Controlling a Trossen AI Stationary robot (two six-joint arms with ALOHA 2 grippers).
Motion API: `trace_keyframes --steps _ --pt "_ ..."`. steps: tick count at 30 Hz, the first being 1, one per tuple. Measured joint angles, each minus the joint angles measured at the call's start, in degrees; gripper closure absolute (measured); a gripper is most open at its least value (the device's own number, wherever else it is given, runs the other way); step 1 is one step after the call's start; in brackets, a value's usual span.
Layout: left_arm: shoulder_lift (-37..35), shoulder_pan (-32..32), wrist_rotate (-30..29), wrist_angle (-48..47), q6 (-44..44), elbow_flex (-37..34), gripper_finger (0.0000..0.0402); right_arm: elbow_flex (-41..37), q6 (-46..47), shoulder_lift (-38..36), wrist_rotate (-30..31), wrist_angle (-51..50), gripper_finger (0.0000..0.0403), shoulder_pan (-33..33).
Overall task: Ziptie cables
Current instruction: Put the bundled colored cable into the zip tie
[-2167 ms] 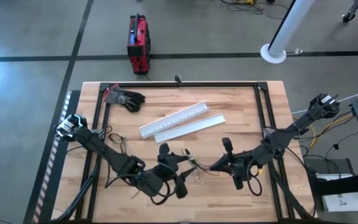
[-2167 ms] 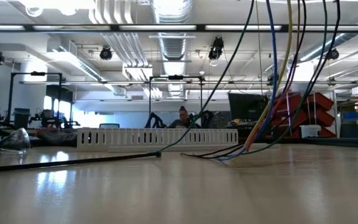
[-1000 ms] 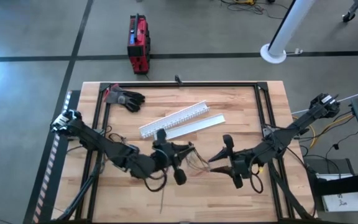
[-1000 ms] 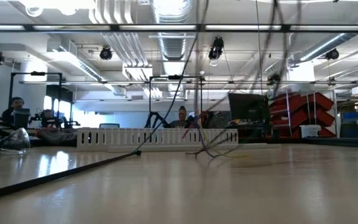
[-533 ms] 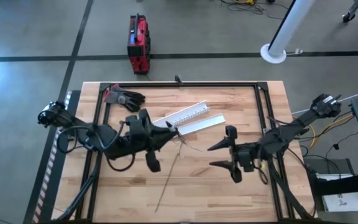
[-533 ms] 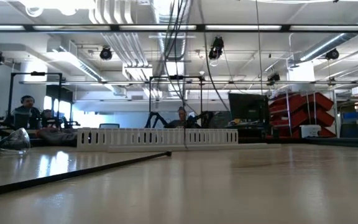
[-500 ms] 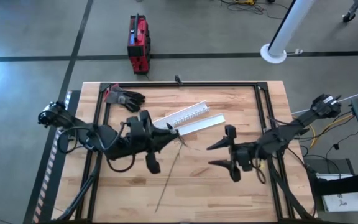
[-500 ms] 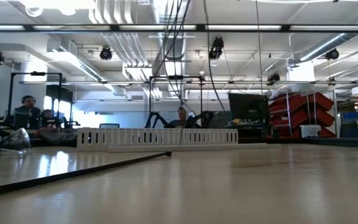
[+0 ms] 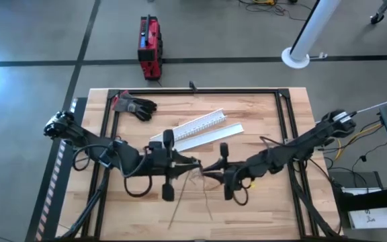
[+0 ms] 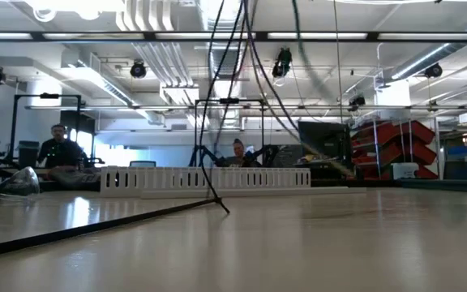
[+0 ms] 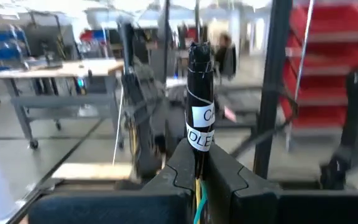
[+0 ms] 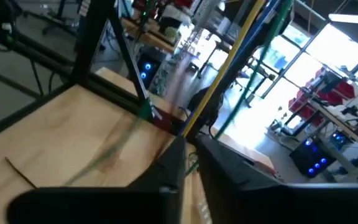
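Left gripper (image 9: 188,163) is pinched on the cables (image 9: 200,176): in the left wrist view its fingers (image 11: 182,173) press together around a dark taped bundle end (image 11: 199,93) bearing a white label. Right gripper (image 9: 210,169) sits just beside it over the table's middle, facing it; its fingers (image 12: 173,163) appear closed on yellow and green strands (image 12: 229,68), though blur makes this uncertain. Cables hang between the two grippers, loose thin ends trailing down onto the wooden table (image 9: 261,208) toward its near edge. White slotted channel (image 9: 188,128) and its flat lid (image 9: 207,137) lie just behind the grippers. Black glove (image 9: 134,105) near far left corner.
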Motion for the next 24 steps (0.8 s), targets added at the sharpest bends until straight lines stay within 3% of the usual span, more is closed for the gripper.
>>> trace_keyframes --steps 3,7,15,21,24 --pt "-0.48 0.01 0.56 -10.19 -3.5 2.3 0.0401 2.03 -2.35 1.0 0.14 -2.15 0.0398 0.78" --pt "-0.15 0.2 0.33 -21.58 -8.38 6.56 0.0401 5.49 -2.66 1.11 0.14 -8.78 0.0375 1.12" --pt "0.08 0.27 0.27 -24.0 -6.78 14.91 0.0401 14.34 4.04 1.79 0.15 -30.38 0.0314 0.42" --pt "0.09 0.27 -7.73 -37.85 -13.06 22.58 0.0401 17.26 3.66 1.11 -1.15 -36.23 0.0298 2.56" --pt "0.12 0.31 -7.29 -40.25 -14.69 23.53 0.0401 17.36 4.52 0.93 -1.19 -35.65 0.0304 3.16"
